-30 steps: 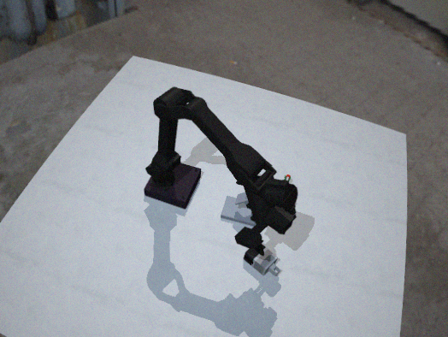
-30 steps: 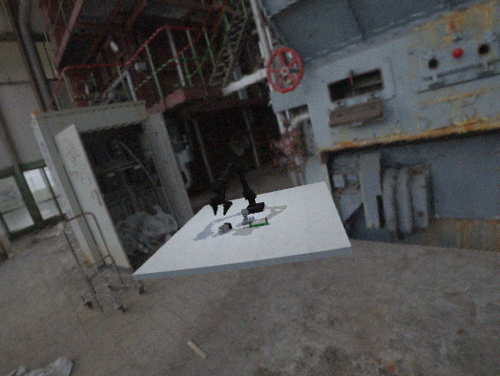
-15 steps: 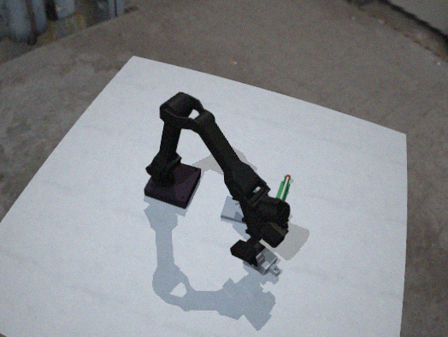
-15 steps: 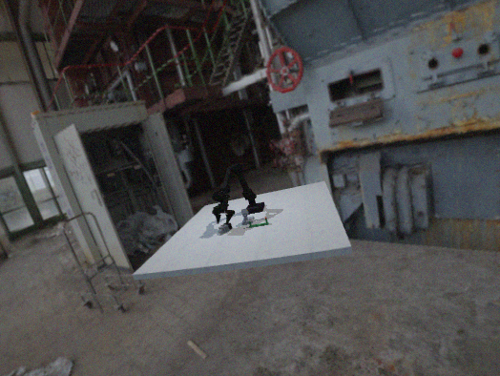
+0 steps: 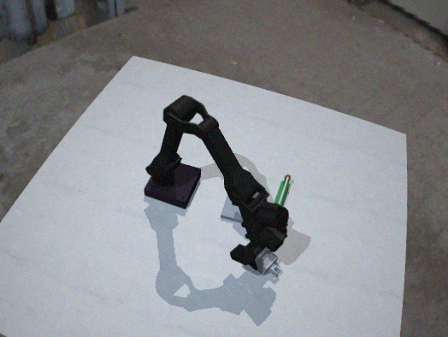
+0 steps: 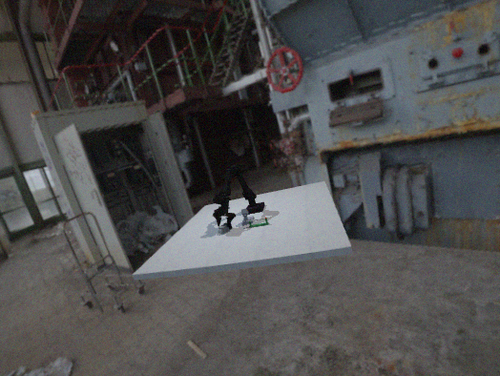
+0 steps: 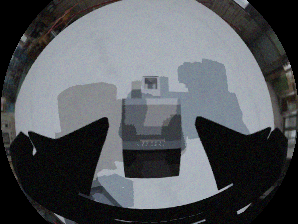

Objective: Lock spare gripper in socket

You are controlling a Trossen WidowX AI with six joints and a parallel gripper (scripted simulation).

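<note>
My gripper (image 5: 260, 251) (image 6: 224, 224) (image 7: 152, 121) is open, its fingers low on either side of the spare gripper with nothing gripped. The spare gripper (image 5: 266, 261) (image 7: 159, 116) is a grey block with a dark rear part, lying on the table. Its square spigot (image 5: 277, 269) (image 7: 150, 84), with a hole, points away from my wrist. The grey mount (image 5: 229, 210) (image 6: 245, 215) is largely hidden behind my arm in the top view, so its socket cannot be made out. A long green piece (image 5: 280, 193) (image 6: 259, 224) with a red end stands beside it; whether the lock pin lies there is unclear.
The arm's dark base block (image 5: 185, 181) stands on the white table (image 5: 342, 171) (image 6: 296, 234). The arm reaches over the mount, close to the green piece in the top view. Shadows of the arm fall around the spare gripper.
</note>
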